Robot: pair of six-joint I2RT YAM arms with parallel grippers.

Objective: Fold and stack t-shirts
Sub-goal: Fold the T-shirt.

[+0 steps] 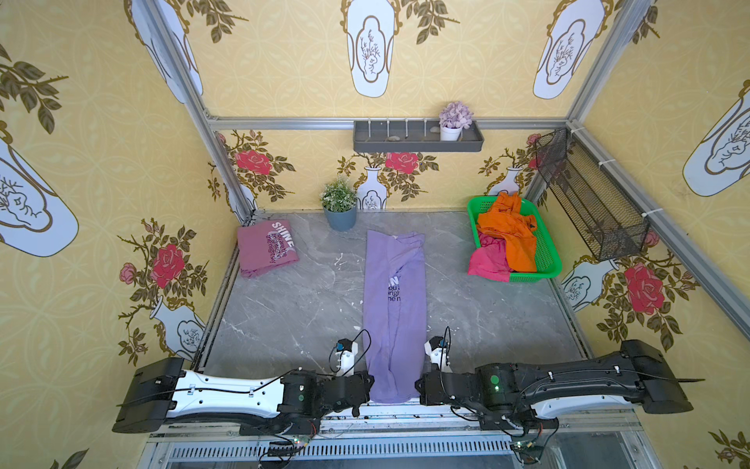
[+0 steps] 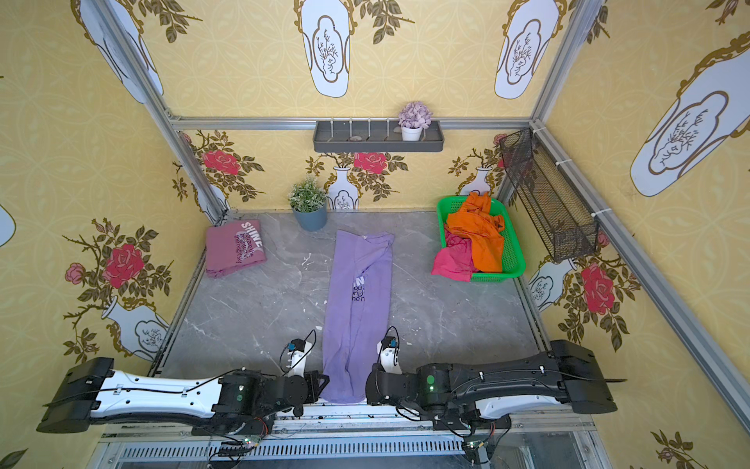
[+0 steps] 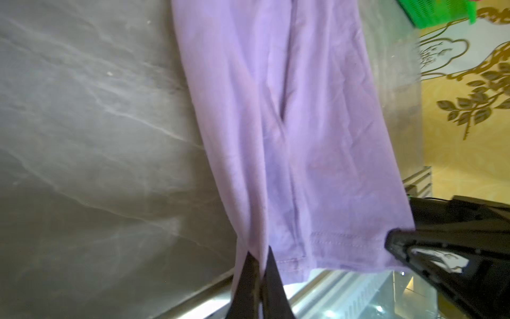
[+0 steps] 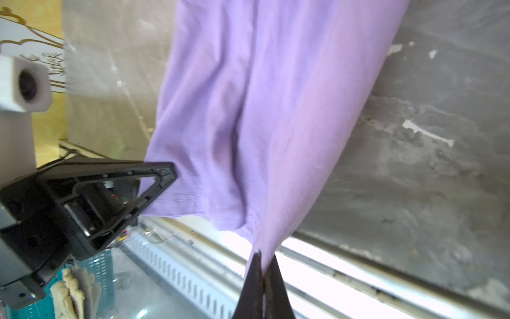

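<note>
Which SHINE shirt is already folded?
The mauve t-shirt in the far left corner, a compact rectangle. The lavender t-shirt is only a long strip down the middle.

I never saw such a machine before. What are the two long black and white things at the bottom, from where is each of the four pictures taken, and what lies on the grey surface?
They are two robot arms, the left arm and the right arm, reaching over a grey table. Two pictures look down from a camera overhead; the other two come from a camera on each arm's wrist. In the middle lies a lavender t-shirt, folded into a long strip. Each arm's jaws are shut on one near corner of its hem, as the wrist views show. At the far left lies a folded mauve t-shirt. At the far right a green basket holds an orange shirt and a magenta shirt. A potted plant stands at the back.
</note>
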